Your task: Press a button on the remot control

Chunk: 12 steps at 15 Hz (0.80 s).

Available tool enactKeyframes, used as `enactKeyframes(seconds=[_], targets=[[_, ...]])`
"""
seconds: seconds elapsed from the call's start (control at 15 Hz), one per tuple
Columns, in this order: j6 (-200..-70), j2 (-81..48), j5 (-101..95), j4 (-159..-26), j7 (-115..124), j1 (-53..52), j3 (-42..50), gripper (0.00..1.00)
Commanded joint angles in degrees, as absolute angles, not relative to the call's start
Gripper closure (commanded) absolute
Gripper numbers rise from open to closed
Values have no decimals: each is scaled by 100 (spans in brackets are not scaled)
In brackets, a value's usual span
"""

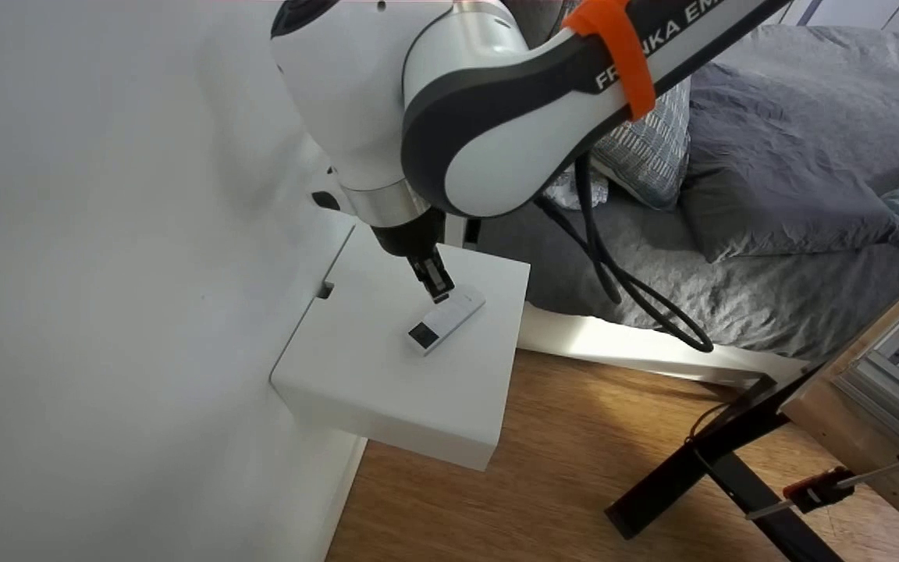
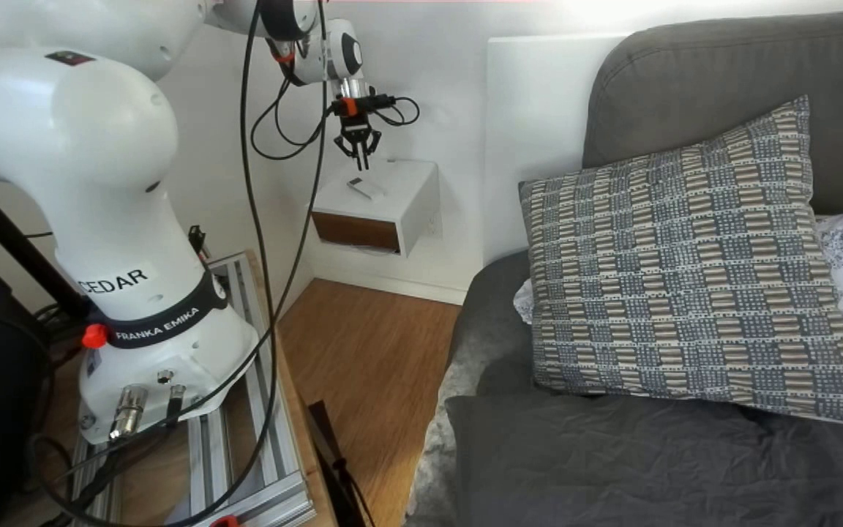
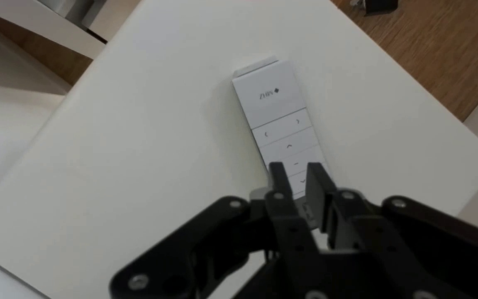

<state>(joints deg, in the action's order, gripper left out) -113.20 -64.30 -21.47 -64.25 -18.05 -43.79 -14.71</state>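
Observation:
A slim white remote control lies flat on a white wall-mounted box [image 1: 356,351]. The remote shows in both exterior views [image 1: 449,318] [image 2: 367,189] and in the wrist view [image 3: 270,97]. Its face has several arrow buttons and a dark display at one end. My gripper [image 1: 440,297] is above the remote, fingers pointing down. In an exterior view the fingertips [image 2: 363,167] are apart from it. In the wrist view the fingers [image 3: 295,165] have a narrow gap with nothing between them. They hide part of the remote's lower buttons and display.
A white wall [image 1: 122,273] stands right behind the box. A bed with dark grey bedding [image 1: 801,156] and a patterned cushion [image 2: 692,271] is beside it. Cables [image 1: 637,289] hang from the arm. A wooden robot stand [image 2: 297,439] stands on the wood floor.

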Motion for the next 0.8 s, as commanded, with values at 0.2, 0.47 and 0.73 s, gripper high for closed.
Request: enactKeyframes(seconds=[0.2,0.47,0.73], targets=[[-12977,-5406,-2122,-8592,-201,-3999,-1475,29],[-13543,-4785,-2068,-9603,429,-4007,-1230,2],[-13802,-3959,-2184,-10635,960,-4054,-994,0]])
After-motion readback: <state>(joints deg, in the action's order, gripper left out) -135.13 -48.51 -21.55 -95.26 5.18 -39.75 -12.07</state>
